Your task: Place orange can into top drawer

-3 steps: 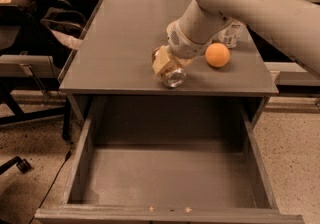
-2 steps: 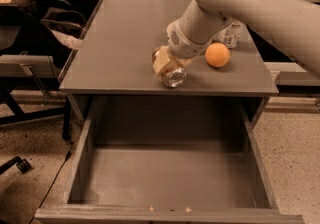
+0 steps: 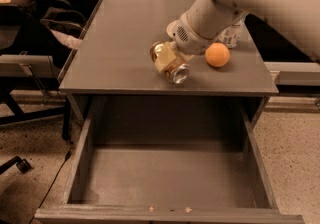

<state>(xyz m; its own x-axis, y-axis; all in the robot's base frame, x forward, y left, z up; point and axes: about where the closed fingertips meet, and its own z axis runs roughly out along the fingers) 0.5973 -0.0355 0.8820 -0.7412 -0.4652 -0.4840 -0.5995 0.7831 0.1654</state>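
The orange can, gold-brown with a shiny silver end facing me, is held tilted just above the desk top, near its front edge. My gripper comes down from the upper right and is closed around the can's body, its wrist just behind the can. The top drawer is pulled fully open below the desk. Its flat grey bottom is bare, and its front panel is at the bottom of the view.
A round orange fruit sits just right of the can. A clear plastic bottle stands behind it, partly hidden by my arm. An office chair and its wheeled base stand to the left of the desk.
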